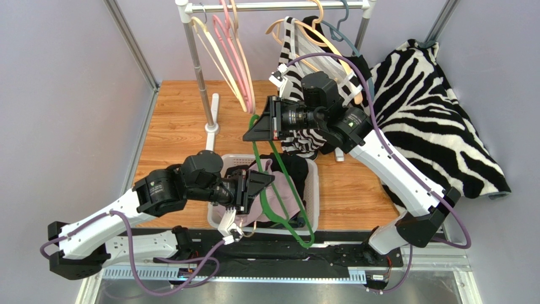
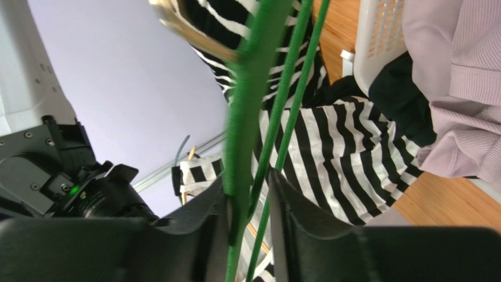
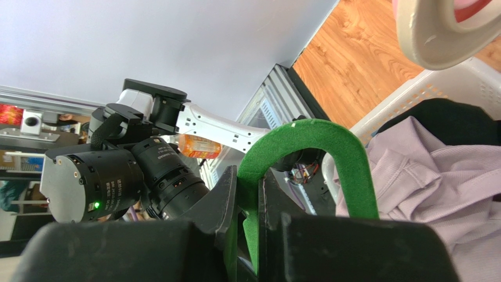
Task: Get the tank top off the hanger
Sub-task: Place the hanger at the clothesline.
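Observation:
A bare-looking green hanger (image 1: 298,221) hangs over the white basket (image 1: 314,190). My right gripper (image 1: 255,126) is shut on its rounded shoulder end, with the flocked end pinched between both fingers (image 3: 250,176). Lower down, my left gripper (image 1: 265,187) has closed round the hanger's bars (image 2: 247,88); the thick bar lies against one finger and a thin rod against the other (image 2: 247,182). A lilac ribbed garment (image 1: 279,193), apparently the tank top, lies crumpled in the basket (image 3: 423,188) under the hanger. I cannot tell whether it still touches the hanger.
A black garment (image 1: 295,168) also lies in the basket. Behind stands a clothes rack (image 1: 196,57) with pink and cream hangers (image 1: 231,50) and a striped garment (image 1: 298,63). A zebra-print cloth (image 1: 431,114) covers the right side. Grey walls enclose the wooden floor.

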`<control>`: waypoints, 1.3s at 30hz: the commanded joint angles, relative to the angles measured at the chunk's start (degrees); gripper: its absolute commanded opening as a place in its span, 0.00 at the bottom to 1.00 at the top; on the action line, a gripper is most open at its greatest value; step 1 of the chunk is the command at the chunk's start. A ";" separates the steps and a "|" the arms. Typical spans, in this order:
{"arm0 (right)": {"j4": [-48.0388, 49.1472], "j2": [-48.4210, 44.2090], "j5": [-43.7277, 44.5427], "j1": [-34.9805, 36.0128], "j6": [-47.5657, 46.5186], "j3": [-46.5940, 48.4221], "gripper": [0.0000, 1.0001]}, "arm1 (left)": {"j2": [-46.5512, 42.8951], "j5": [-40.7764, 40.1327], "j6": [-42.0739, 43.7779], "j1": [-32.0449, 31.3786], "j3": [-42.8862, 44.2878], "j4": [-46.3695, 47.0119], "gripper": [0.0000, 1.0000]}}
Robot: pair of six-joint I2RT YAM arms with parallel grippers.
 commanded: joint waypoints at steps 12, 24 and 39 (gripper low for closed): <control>-2.75 -5.08 -1.13 -1.31 -12.28 3.14 0.74 | 3.31 -12.43 -1.72 -2.77 2.77 -2.71 0.03; -7.35 -27.57 13.11 -2.28 -37.06 -8.42 1.00 | 12.62 -16.31 -45.05 -2.86 20.08 -11.64 0.00; -13.14 -44.74 12.52 -2.19 -59.76 -17.78 1.00 | 17.11 2.94 -73.19 6.64 32.14 -30.56 0.00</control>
